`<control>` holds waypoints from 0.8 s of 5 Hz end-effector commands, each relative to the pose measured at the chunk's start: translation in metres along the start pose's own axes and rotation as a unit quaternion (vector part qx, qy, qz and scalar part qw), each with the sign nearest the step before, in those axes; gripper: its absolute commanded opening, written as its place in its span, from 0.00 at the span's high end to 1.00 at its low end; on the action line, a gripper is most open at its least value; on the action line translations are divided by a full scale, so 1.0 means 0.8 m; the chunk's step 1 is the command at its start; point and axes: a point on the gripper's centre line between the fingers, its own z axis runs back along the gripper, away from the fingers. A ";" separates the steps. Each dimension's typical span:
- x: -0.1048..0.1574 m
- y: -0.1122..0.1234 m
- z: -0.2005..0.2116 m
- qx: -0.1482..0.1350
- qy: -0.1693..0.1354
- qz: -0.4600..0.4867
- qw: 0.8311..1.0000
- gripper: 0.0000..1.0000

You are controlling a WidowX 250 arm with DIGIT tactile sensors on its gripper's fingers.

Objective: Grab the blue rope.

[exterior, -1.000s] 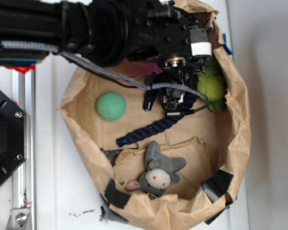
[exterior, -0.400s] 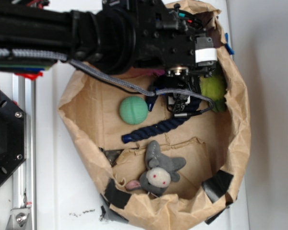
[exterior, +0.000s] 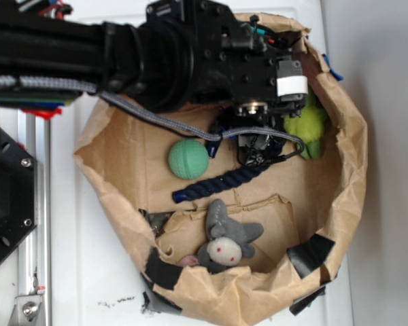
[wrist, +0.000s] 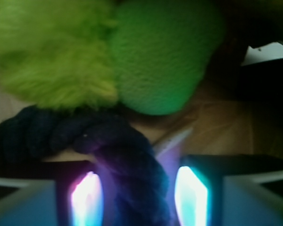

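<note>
The blue rope (exterior: 217,183) lies across the floor of the brown paper bag (exterior: 109,176), one bright blue end at the lower left, the other part running up under the arm. My gripper (exterior: 255,151) is down in the bag over the rope's right part. In the wrist view the dark rope (wrist: 132,174) runs between the two lit fingertips (wrist: 87,200), and my gripper (wrist: 139,197) stands open astride it, with a narrow gap showing on the right side. The rope bends left just beyond the fingers.
A teal ball (exterior: 189,159) sits just left of the gripper, touching the rope. A green plush (exterior: 306,129) lies right of it, filling the wrist view's top (wrist: 132,56). A grey plush (exterior: 224,244) lies lower in the bag. The grey braided cable (exterior: 156,119) hangs across.
The teal ball has rolled right, up against the rope. The bag's rim has shifted and widened. The arm has moved slightly right and lower over the rope.
</note>
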 end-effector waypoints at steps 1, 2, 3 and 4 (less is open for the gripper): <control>-0.005 -0.006 -0.014 -0.003 0.014 -0.008 1.000 1.00; -0.004 -0.005 -0.012 -0.004 0.013 -0.005 1.000 1.00; -0.003 -0.003 -0.009 -0.005 0.011 0.002 1.000 1.00; -0.005 0.003 0.020 -0.021 0.012 0.037 0.999 1.00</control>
